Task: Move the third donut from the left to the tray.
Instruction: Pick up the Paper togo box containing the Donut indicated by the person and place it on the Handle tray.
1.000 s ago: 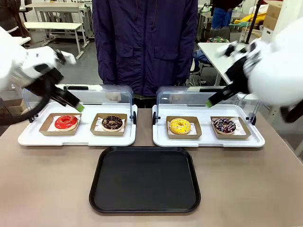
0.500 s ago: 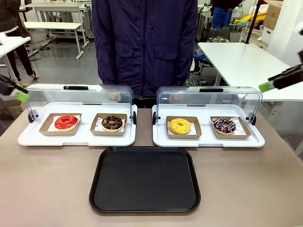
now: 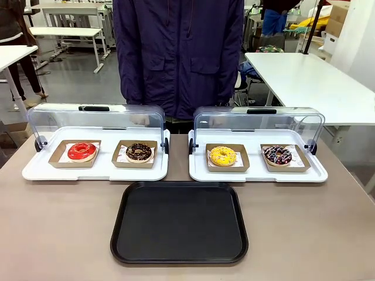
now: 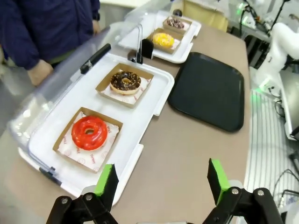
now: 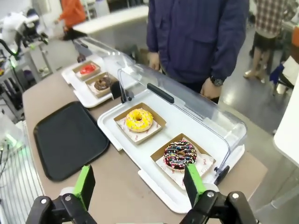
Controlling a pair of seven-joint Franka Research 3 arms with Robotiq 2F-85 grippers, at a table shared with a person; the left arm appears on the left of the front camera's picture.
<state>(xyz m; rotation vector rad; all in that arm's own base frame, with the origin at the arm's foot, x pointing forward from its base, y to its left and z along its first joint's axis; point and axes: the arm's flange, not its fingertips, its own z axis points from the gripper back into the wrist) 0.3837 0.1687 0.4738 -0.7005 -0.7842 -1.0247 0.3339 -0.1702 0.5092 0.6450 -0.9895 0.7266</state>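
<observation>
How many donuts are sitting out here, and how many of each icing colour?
Red-iced donut: 1
Yellow-iced donut: 1
Dark chocolate donuts: 2
Total: 4

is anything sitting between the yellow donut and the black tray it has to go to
Nothing visible does. The yellow-iced ring donut in its brown cardboard holder sits on the right white display tray, whose clear lid is swung open behind it. Only that tray's low front rim lies before the flat black plastic tray.
</observation>
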